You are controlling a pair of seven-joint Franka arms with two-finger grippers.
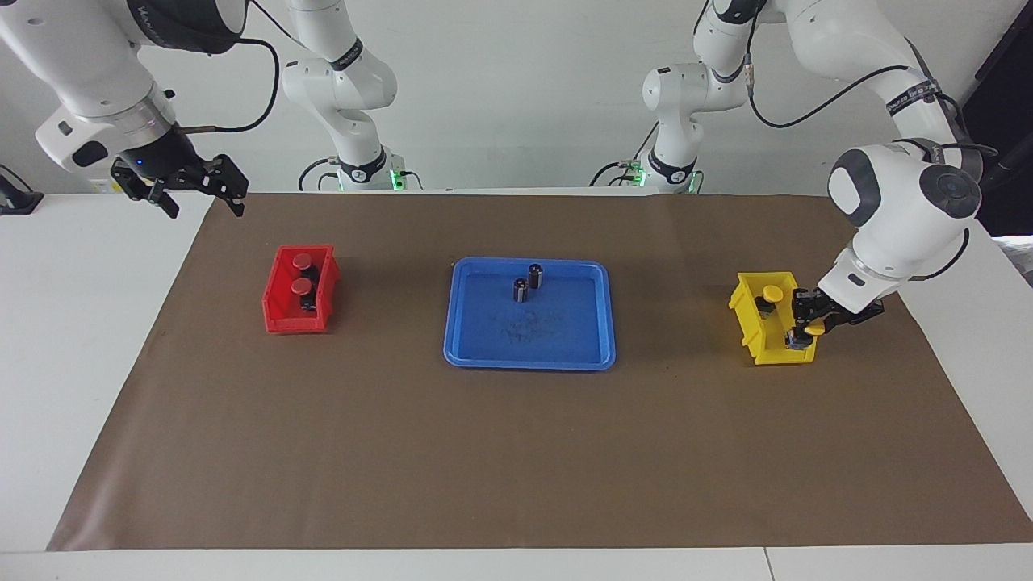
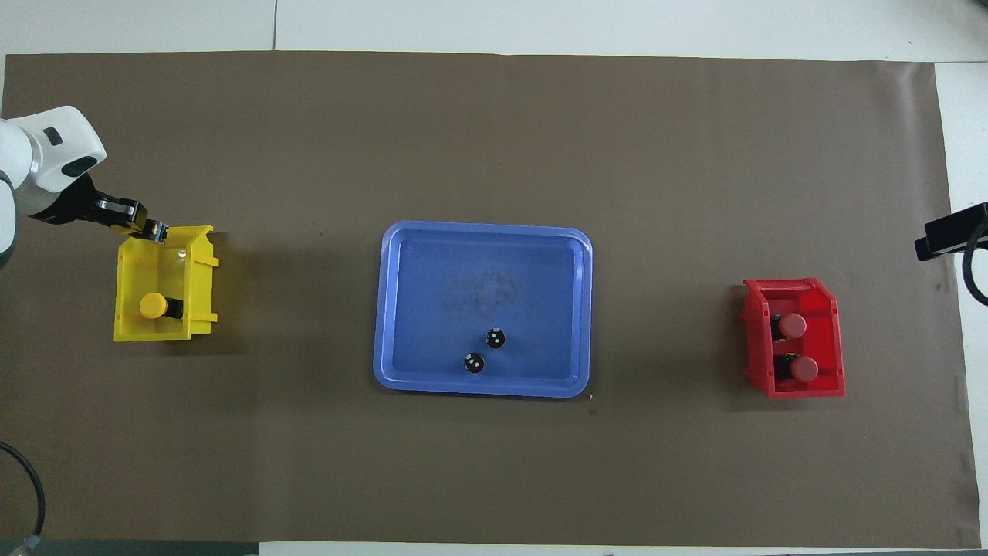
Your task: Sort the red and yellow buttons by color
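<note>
My left gripper (image 1: 803, 328) (image 2: 148, 228) is shut on a yellow button (image 1: 814, 329) and hangs over the yellow bin's (image 1: 757, 339) (image 2: 202, 287) rim, at the corner farther from the robots. A second yellow button (image 1: 772, 294) (image 2: 153, 306) stands inside that bin. Two red buttons (image 1: 303, 261) (image 1: 301, 286) (image 2: 792, 326) (image 2: 803, 368) sit in the red bin (image 1: 278, 313) (image 2: 832, 305). My right gripper (image 1: 181, 190) waits open and empty, raised just past the middle of the mat's short edge near the right arm's base.
A blue tray (image 1: 565, 327) (image 2: 532, 270) lies mid-table between the two bins. It holds two dark capless cylinders (image 1: 535, 276) (image 1: 520, 290) (image 2: 495, 337) (image 2: 474, 362). A brown mat (image 1: 516, 452) covers the table.
</note>
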